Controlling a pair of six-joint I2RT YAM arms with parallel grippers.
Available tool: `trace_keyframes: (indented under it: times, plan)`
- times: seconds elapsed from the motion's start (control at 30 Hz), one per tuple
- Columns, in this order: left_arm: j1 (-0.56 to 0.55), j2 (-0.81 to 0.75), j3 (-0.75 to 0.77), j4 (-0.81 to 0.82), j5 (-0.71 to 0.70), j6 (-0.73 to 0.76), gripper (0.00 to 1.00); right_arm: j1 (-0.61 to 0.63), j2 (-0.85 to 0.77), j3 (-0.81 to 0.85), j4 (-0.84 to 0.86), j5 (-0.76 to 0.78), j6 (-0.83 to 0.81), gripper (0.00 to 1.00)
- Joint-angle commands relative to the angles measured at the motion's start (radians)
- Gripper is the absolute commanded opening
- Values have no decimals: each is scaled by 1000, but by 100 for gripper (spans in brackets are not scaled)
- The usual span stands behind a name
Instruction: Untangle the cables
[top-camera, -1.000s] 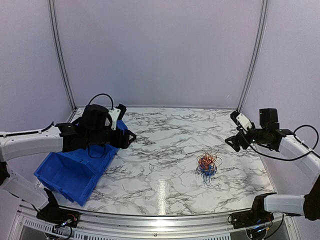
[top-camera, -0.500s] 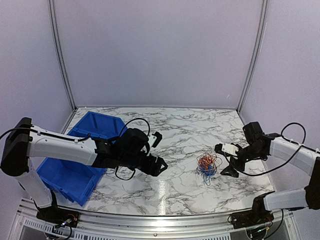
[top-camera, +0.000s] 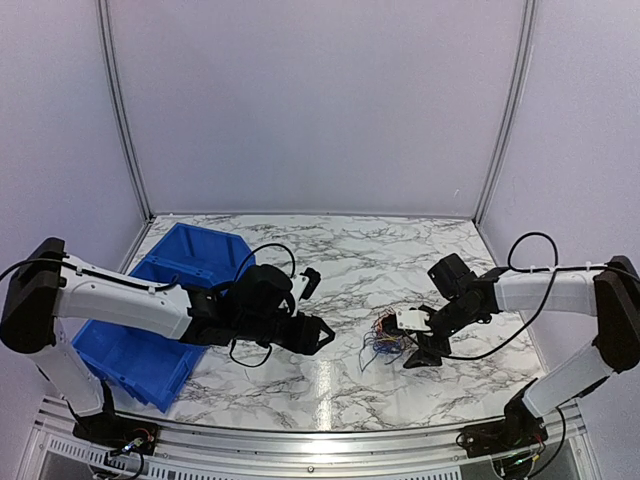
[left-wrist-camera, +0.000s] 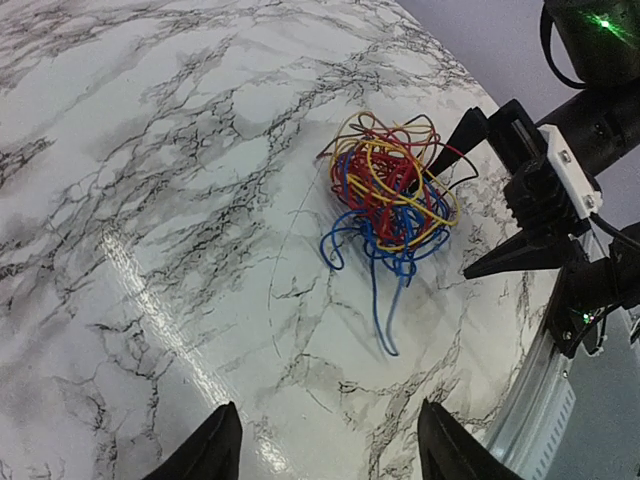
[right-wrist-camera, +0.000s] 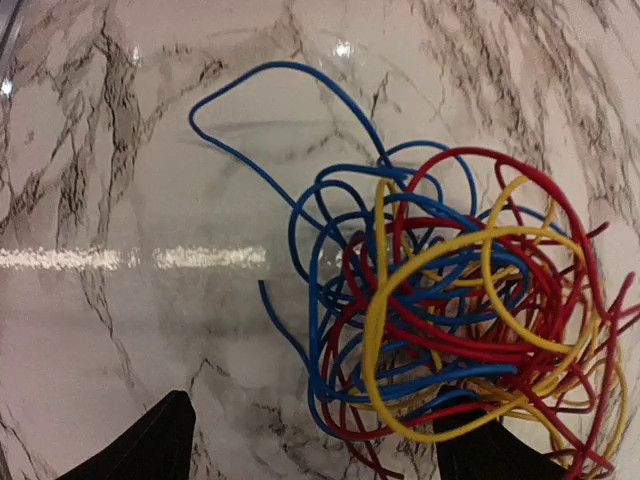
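The cables (top-camera: 380, 340) lie in one loose tangle on the marble table (top-camera: 330, 250), right of its middle and in the near half. Seen close by the left wrist camera, the tangle (left-wrist-camera: 390, 195) is a knot of red, blue and yellow wire, all looped through one another (a few darker threads run in it too, too thin to follow). One blue strand (left-wrist-camera: 388, 320) trails out of it toward the near edge and lies flat on the marble.

The right gripper (top-camera: 403, 338) is down at the table, at the right edge of the tangle. Its jaws are spread and pinch nothing. In its own wrist view the two fingers (right-wrist-camera: 150, 445) stand wide apart at the bottom of the picture. Most of the wires (right-wrist-camera: 450, 320) sit toward the right finger, and some loops cross its tip. From the left wrist view, the far fingertip of that gripper (left-wrist-camera: 490, 195) reaches into the fringe of the knot and the near one stands just clear of it.

The left gripper (top-camera: 318, 335) hangs above bare marble to the left of the tangle, apart from it, pointing toward it. Its jaws are spread with nothing between them (left-wrist-camera: 328, 445).

A blue bin (top-camera: 140, 340) sits at the left edge of the table, partly behind the left arm.
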Motion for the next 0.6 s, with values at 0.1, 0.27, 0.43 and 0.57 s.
trace_keyframes:
  times: [0.1,0.27,0.43,0.57]
  plan:
    - [-4,25,0,47,55,-39,69,35,-93,52,2,-7,40,84]
    - [-3,85,33,43,15,-27,69,25,-273,-9,-15,56,58,85]
    - [0,177,131,11,61,-17,60,11,-343,-11,-35,77,71,83]
    - [1,246,178,13,84,-28,54,10,-348,-27,15,73,101,80]
